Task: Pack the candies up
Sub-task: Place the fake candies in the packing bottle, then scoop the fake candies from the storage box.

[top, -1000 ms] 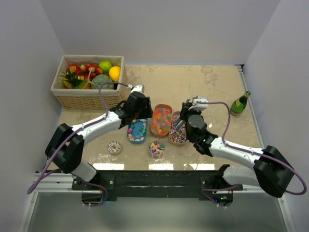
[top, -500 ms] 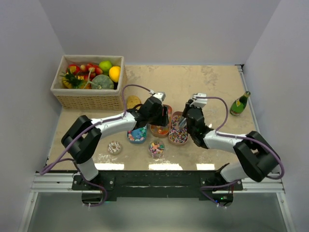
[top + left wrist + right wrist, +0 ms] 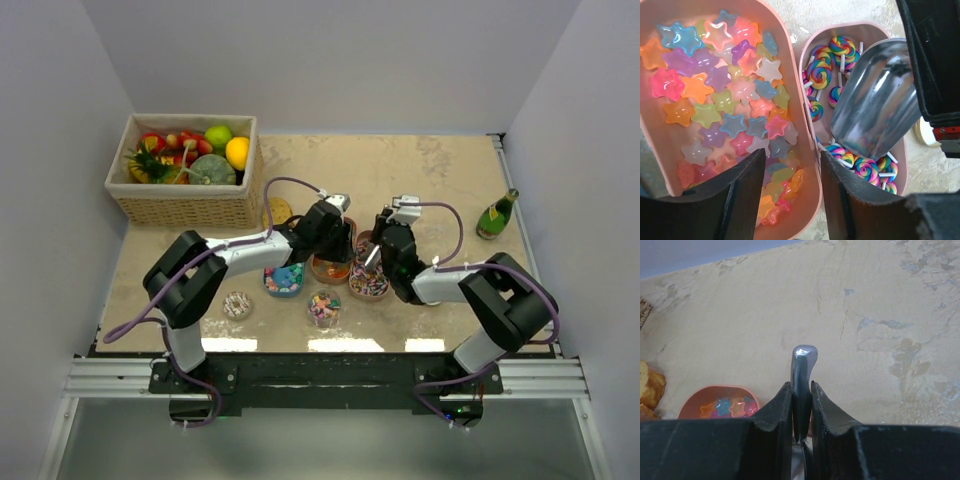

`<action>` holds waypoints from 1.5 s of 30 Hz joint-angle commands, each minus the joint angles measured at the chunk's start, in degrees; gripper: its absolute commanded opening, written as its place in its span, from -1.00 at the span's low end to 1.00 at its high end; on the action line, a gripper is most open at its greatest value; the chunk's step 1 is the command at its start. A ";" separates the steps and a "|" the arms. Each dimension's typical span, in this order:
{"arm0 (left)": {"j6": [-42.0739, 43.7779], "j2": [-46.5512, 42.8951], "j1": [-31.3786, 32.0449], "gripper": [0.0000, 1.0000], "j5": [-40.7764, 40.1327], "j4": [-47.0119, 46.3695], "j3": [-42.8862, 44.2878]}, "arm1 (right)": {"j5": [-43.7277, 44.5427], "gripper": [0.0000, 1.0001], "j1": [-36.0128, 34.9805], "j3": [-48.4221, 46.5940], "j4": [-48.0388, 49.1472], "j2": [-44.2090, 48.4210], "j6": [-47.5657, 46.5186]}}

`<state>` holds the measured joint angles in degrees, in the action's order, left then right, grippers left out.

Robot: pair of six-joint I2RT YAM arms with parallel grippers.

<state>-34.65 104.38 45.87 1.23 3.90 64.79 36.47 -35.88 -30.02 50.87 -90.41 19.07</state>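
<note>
Star-shaped candies (image 3: 725, 85) fill the middle pink tray (image 3: 810, 200). Swirled lollipop candies (image 3: 827, 75) lie in the right tray (image 3: 368, 282). A third tray (image 3: 284, 278) to the left holds blue and mixed sweets. A small cup (image 3: 323, 307) of candies stands in front. My left gripper (image 3: 792, 200) is open, its fingers straddling the star tray's near right wall, one inside among the stars, one outside. My right gripper (image 3: 801, 415) is shut on the handle of a metal scoop (image 3: 875, 115), whose bowl hangs over the lollipop tray.
A wicker basket (image 3: 180, 205) of fruit stands at the back left. A green bottle (image 3: 497, 213) is at the right. A frosted doughnut (image 3: 237, 304) lies front left, and a brown cookie (image 3: 277, 210) sits behind the trays.
My left gripper has swung right from the blue tray to the star tray and its jaws have narrowed. The right arm has drawn in slightly, still holding the scoop over the lollipop tray.
</note>
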 commanded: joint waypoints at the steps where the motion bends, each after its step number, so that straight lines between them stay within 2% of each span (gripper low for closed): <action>1: 0.99 1.00 0.28 0.02 1.84 -2.76 2.44 | -1.31 -1.00 0.63 1.89 6.87 -0.91 3.86; 6: 0.82 1.44 0.36 -0.03 2.37 -3.02 2.44 | -1.14 -1.00 1.95 2.77 8.63 -2.14 6.94; 14: 0.47 2.41 0.71 -0.13 2.72 -3.02 2.35 | 5.62 -1.00 3.27 3.56 9.94 -0.39 9.49; 17: 0.38 2.93 0.80 -0.16 2.90 -3.02 2.62 | 5.63 -1.00 3.53 2.95 10.12 -0.55 9.32; 29: -0.06 4.61 0.89 -0.42 2.81 -2.49 3.94 | -6.23 -1.00 3.53 6.55 17.24 -8.37 15.56; 33: -0.50 4.78 0.89 -0.59 2.54 -2.49 3.94 | -10.09 -1.00 3.53 7.17 17.24 -9.52 17.23; 40: -0.94 5.22 0.89 -0.98 1.84 -2.41 4.02 | -16.69 -1.00 3.62 6.20 11.64 -9.52 19.33; 45: -1.64 5.13 0.89 -1.00 0.79 -1.62 4.02 | -17.66 -1.00 3.62 6.29 8.02 -7.85 20.74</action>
<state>-35.51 108.55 46.65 3.55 3.07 66.96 25.28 -30.68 -24.25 66.85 -99.00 36.82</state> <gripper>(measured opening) 0.214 0.179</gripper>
